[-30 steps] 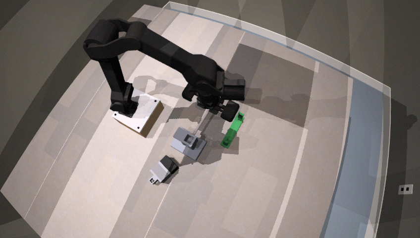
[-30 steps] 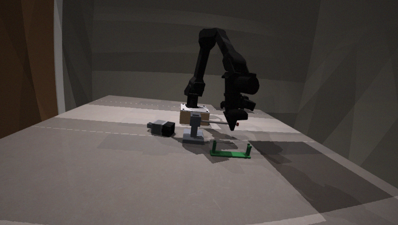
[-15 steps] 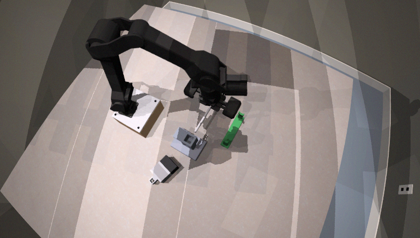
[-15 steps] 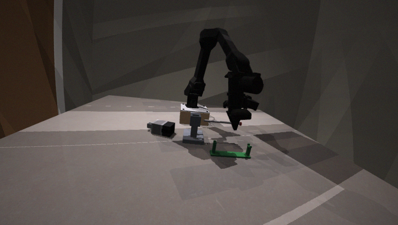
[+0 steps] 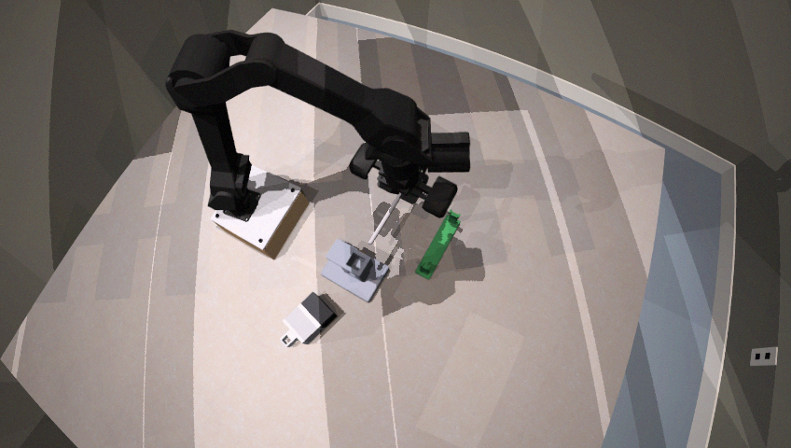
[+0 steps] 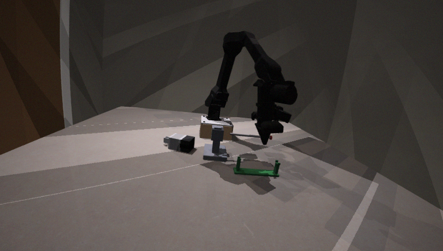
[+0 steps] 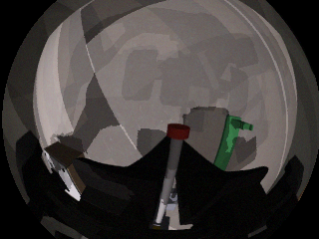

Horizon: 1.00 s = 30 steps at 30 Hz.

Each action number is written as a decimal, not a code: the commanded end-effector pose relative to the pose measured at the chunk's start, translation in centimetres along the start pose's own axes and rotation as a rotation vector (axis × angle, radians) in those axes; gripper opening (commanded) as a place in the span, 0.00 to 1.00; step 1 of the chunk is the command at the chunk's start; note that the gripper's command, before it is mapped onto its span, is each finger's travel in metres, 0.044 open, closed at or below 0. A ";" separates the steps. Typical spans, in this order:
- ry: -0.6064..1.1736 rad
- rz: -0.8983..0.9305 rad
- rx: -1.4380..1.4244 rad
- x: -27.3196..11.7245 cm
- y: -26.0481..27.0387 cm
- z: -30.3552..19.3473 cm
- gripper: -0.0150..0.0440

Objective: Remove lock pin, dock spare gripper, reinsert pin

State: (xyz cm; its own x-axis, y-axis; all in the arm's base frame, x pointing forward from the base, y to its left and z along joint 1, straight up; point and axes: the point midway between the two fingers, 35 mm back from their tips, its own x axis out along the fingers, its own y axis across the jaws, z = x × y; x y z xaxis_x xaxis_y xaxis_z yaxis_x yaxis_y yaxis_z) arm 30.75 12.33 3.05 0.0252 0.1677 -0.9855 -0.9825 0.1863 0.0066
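My gripper (image 5: 403, 196) (image 6: 264, 136) (image 7: 171, 140) is shut on the lock pin (image 5: 383, 219) (image 6: 244, 135) (image 7: 170, 174), near its red head. The pin is held roughly level above the table. Its free end points at the grey socket (image 5: 363, 272) (image 6: 217, 135), with a small gap between them, so the pin is out of the socket. The socket stands on the mount's base plate (image 5: 339, 270) (image 6: 208, 153), and its top opening looks empty. The spare gripper (image 5: 305, 320) (image 6: 180, 142), white and black, lies on the table beside the mount, its holed spigot pointing away from it.
A green rack (image 5: 437, 244) (image 6: 256, 171) (image 7: 228, 146) with two uprights stands on the table beside the mount, close to my gripper. The arm's white-topped base box (image 5: 266, 213) (image 6: 209, 132) (image 7: 65, 151) stands on the mount's other side.
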 end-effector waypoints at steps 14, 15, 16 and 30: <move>0.010 0.018 0.003 -2.3 0.3 0.2 0.25; 0.011 0.019 0.004 -2.4 0.3 0.2 0.25; 0.012 0.021 0.004 -2.5 0.4 0.3 0.25; 0.016 0.028 0.005 -2.3 -0.2 0.6 0.25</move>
State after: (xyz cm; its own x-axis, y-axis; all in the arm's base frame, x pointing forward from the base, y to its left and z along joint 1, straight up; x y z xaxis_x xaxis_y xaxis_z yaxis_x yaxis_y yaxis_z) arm 30.39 12.23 5.27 -0.0066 0.1572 -0.9875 -0.9817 0.1869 0.0363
